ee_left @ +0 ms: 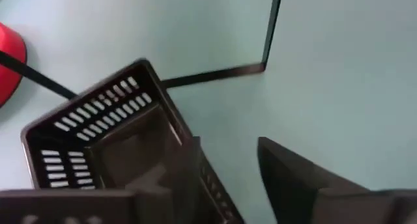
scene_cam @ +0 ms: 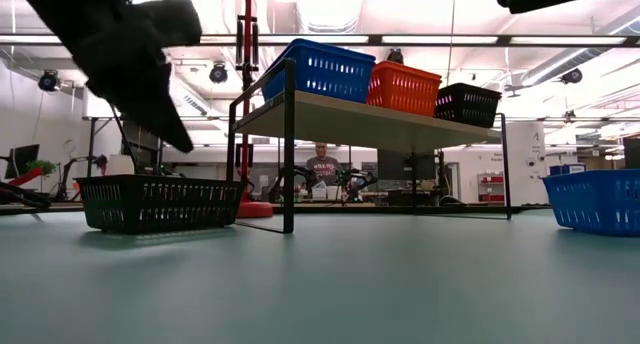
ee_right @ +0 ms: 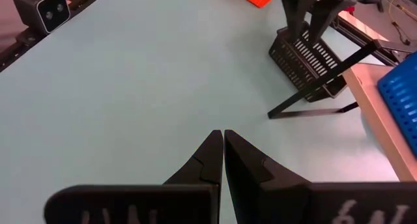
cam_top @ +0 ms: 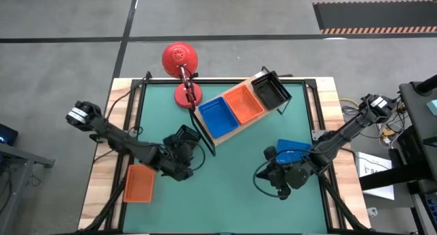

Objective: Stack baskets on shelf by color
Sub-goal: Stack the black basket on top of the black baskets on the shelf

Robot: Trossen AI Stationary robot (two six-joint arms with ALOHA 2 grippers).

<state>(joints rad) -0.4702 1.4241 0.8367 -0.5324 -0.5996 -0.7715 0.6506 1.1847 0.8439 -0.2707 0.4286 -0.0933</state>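
One black basket sits on the surface beside the shelf leg, left gripper jaws partly open above it, so a skewed pinch could shove it into the leg, while the right gripper idles clenched.

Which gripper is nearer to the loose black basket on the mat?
Left. The left gripper is right at the black basket; the right gripper hangs across the mat by a blue basket.

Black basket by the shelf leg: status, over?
Left gripper partly open above black basket, basket on mat. Right gripper shut, empty, beside blue basket. Shelf leg close by.
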